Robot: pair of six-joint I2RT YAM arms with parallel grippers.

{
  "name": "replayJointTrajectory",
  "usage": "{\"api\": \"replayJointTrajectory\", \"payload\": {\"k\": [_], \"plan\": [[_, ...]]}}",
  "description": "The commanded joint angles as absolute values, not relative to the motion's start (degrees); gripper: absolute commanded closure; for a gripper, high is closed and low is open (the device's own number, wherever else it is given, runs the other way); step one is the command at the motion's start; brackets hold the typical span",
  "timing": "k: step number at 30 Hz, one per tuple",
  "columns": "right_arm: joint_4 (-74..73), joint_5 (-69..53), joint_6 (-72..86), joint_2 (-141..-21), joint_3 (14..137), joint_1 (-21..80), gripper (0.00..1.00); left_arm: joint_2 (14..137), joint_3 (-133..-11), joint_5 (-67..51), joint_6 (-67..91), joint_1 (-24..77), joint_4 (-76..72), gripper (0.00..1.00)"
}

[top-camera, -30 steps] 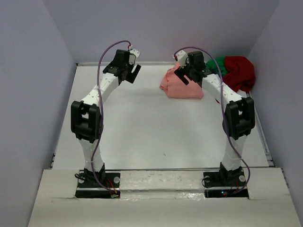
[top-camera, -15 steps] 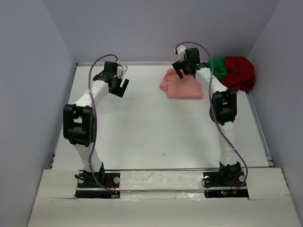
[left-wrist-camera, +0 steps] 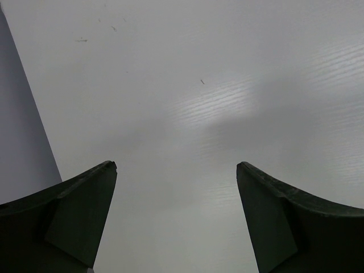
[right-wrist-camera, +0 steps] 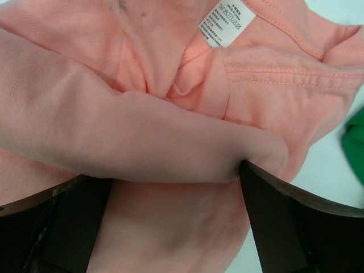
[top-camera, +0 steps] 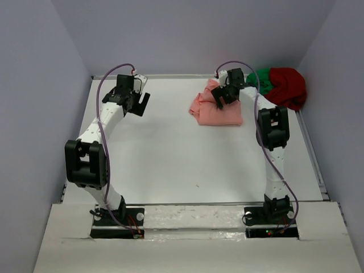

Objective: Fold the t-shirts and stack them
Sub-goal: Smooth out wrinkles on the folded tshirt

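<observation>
The salmon-pink t-shirt [top-camera: 213,112] lies rumpled at the far right of the table. It fills the right wrist view [right-wrist-camera: 142,125], with its white neck tag [right-wrist-camera: 226,21] at the top. My right gripper [top-camera: 220,96] is down on the middle of the shirt. Its jaws stand wide apart around a thick fold [right-wrist-camera: 176,170], not closed on it. The dark red t-shirt [top-camera: 287,86] and the green t-shirt [top-camera: 261,77] lie bunched together in the far right corner. A bit of green shows in the right wrist view [right-wrist-camera: 355,142]. My left gripper [top-camera: 139,105] is open and empty over bare table [left-wrist-camera: 176,170].
White table [top-camera: 170,153] with grey walls on three sides. The left wall shows at the edge of the left wrist view [left-wrist-camera: 23,131]. The shirts lie close to the back and right walls.
My right gripper has dropped onto the pink shirt, which has bunched and shifted slightly left. My left arm has swung left and back a little toward me.
</observation>
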State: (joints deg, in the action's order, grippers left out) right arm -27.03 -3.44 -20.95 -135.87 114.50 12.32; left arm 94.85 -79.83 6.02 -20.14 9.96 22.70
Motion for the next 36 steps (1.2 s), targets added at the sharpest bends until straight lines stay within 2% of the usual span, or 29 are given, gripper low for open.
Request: {"api": "replayJointTrajectory", "payload": {"k": [1,8,14,23,25,31,36], "plan": [[-33.7,-10.9,-20.1,-132.4,110.1,12.8,0.00,90.4,-77.2,6.1,-21.0,9.6,21.9,0.01],[-39.9,-21.9,-20.5,-126.8,106.7,12.8,0.00,86.5,-74.1,5.5,-21.3,9.1,21.7,0.01],[-43.3,-25.7,-24.3,-121.6,101.8,14.7,0.00,85.2,-73.0,3.8,-20.7,9.0,21.4,0.01],[-50.5,-33.7,-25.9,-120.5,107.8,15.2,0.00,84.2,-73.3,1.9,-20.7,9.0,22.2,0.01],[-49.5,-30.5,-25.2,-119.3,108.9,15.2,0.00,84.0,-73.9,0.4,-20.7,9.0,22.8,0.01],[-44.1,-8.5,-23.3,-111.4,107.6,14.5,0.00,82.8,-75.5,-4.3,-20.7,9.0,23.9,0.01],[-47.0,-2.4,-22.8,-108.2,101.4,12.7,0.00,81.1,-72.5,-9.1,-20.1,9.0,23.0,0.01]]}}
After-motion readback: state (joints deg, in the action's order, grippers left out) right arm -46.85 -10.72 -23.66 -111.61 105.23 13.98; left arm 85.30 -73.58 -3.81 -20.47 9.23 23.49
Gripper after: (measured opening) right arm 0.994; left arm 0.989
